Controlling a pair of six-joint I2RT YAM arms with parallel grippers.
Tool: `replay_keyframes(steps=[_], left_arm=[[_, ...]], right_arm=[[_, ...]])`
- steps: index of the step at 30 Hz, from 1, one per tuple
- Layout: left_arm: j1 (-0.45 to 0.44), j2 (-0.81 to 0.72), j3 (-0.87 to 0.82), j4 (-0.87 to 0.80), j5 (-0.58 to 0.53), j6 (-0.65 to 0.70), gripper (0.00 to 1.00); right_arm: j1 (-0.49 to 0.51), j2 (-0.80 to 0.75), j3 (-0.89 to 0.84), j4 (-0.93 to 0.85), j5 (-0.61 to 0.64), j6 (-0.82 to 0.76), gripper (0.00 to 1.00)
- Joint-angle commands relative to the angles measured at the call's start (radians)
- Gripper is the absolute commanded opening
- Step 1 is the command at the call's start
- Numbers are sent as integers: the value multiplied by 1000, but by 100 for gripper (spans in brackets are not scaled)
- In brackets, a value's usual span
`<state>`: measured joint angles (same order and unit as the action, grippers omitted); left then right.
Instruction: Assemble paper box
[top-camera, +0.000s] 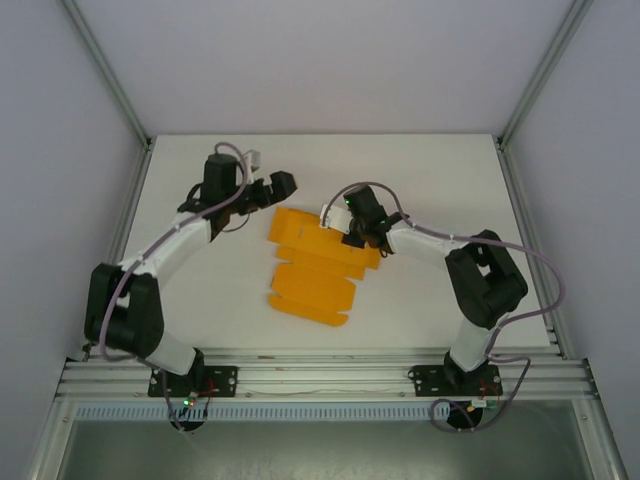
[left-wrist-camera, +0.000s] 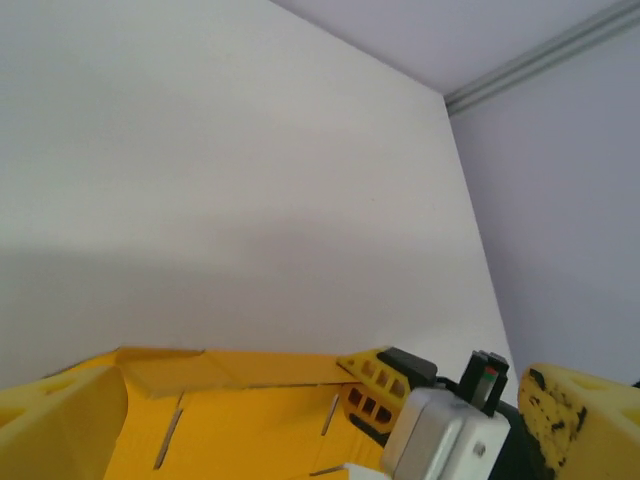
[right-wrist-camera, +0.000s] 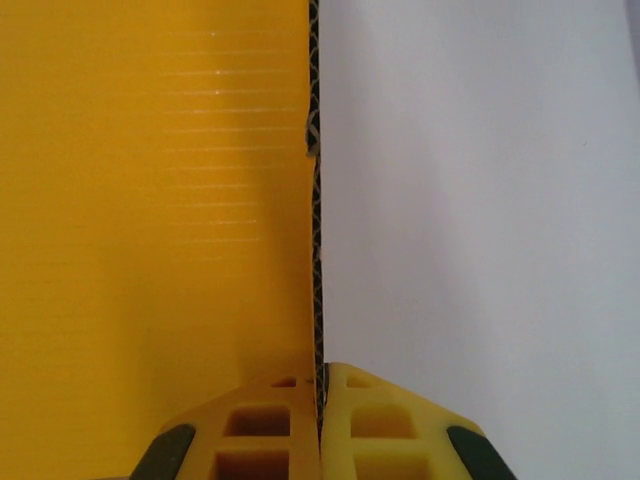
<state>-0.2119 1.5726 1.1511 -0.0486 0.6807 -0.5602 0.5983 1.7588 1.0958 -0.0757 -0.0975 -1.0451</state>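
The paper box (top-camera: 310, 268) lies as a flat, bright orange die-cut sheet with flaps in the middle of the white table. My right gripper (top-camera: 362, 237) is shut on the sheet's far edge. In the right wrist view its fingers (right-wrist-camera: 290, 420) pinch the thin corrugated edge of the paper box (right-wrist-camera: 150, 200), which stands upright between them. My left gripper (top-camera: 284, 187) hovers open just beyond the sheet's far left corner. In the left wrist view its yellow fingers (left-wrist-camera: 585, 410) stand wide apart over the paper box (left-wrist-camera: 230, 420), with the right gripper (left-wrist-camera: 385, 385) gripping the far flap.
Grey enclosure walls with metal corner posts (top-camera: 115, 70) surround the white table (top-camera: 420, 170). An aluminium rail (top-camera: 320, 375) carrying both arm bases runs along the near edge. Bare table surface lies behind the sheet and to both sides.
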Motion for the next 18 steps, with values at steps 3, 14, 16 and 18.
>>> replay_keyframes(steps=[3,14,16,18], left_arm=[[-46,183,221,-222,25,141,99],[-78,314,282,-313,33,143,69],[-88,308,265,-301,44,140,64],[-98,295,234,-250,74,113,62]], right_arm=[[3,-19,-21,76,55,-17,0],[4,-37,-26,100,83,23,0],[3,-38,-23,102,86,32,0],[3,-39,-26,105,78,38,0]])
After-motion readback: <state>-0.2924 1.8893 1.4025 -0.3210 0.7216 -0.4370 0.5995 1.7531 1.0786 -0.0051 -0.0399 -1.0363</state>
